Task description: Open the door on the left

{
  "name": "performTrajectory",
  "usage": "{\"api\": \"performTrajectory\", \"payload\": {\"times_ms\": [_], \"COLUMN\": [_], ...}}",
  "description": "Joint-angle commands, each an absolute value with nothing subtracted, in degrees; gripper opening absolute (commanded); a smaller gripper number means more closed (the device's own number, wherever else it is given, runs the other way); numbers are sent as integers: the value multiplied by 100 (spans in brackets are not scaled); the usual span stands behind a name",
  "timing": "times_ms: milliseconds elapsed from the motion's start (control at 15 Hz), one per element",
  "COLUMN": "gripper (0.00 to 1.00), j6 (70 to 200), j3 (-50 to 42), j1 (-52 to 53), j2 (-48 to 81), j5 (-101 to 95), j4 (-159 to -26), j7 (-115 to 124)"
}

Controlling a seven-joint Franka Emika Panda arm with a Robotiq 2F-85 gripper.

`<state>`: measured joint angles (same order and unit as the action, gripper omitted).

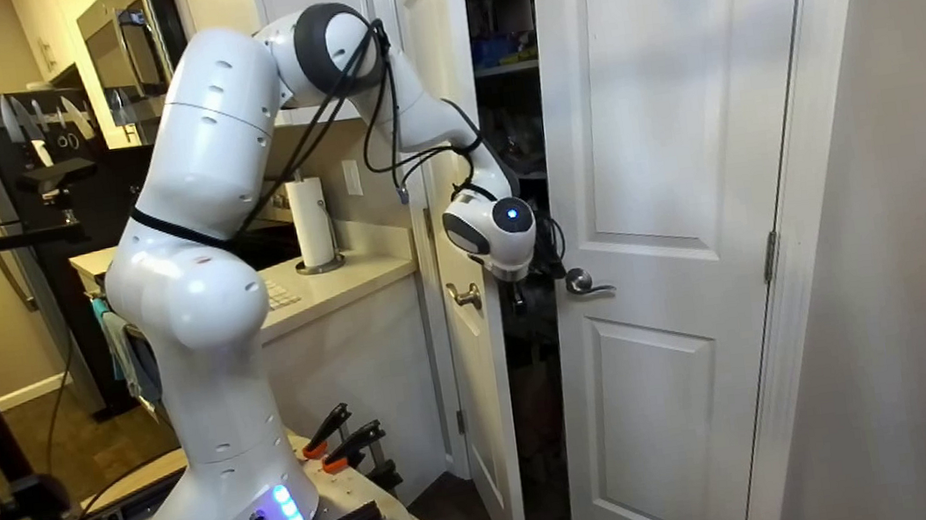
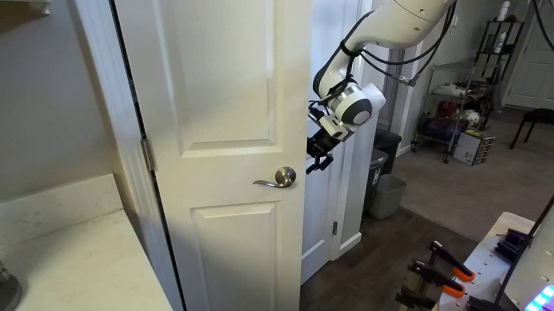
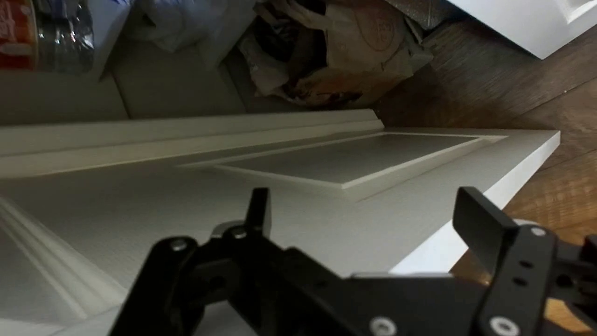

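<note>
The gripper (image 3: 366, 212) has its two fingers (image 3: 480, 221) spread well apart with nothing clasped between them; it sits just past the free edge of the left door (image 2: 226, 181), on the inner side. Whether a fingertip touches the door we cannot tell, as the wrist view hides the depth there.

The left door itself stands ajar, swung out into the room from its hinged side by the counter (image 1: 372, 275). Its lever handle (image 2: 284, 177) is on the outer face near the free edge, apart from the gripper. We take the first part as done, then: no latch seems left to work, and we can see the closet shelves (image 1: 506, 69) through the gap. What remains, in our judgement, is the wider swing, probably a push on the inner face that carries the free edge further from the opening. We would watch the counter's end as the door nears it, and afterwards want the fingers drawn clear.

Past the opening, a paper bag (image 3: 359, 49) shows in the wrist view. Across from our door stands the right door (image 1: 685, 268) with a matching lever (image 1: 581, 283), which the task leaves alone. Farther out, a paper towel roll (image 1: 311, 226) stands upright on the counter.
</note>
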<state>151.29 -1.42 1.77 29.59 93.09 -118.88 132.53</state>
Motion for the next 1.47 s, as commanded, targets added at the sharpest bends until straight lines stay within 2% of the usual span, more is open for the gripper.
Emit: {"api": "performTrajectory", "payload": {"times_ms": [0,467,1400], "gripper": [100,100,100], "j6": [14972,14784,14067], "j3": [-197,-290,-268], "j1": [242,168,171], "j2": [2766,2656,2276], "j5": [8449,7500,7153], "j4": [-12160,-12436,-13307], "j7": [13250,13069,12131]}}
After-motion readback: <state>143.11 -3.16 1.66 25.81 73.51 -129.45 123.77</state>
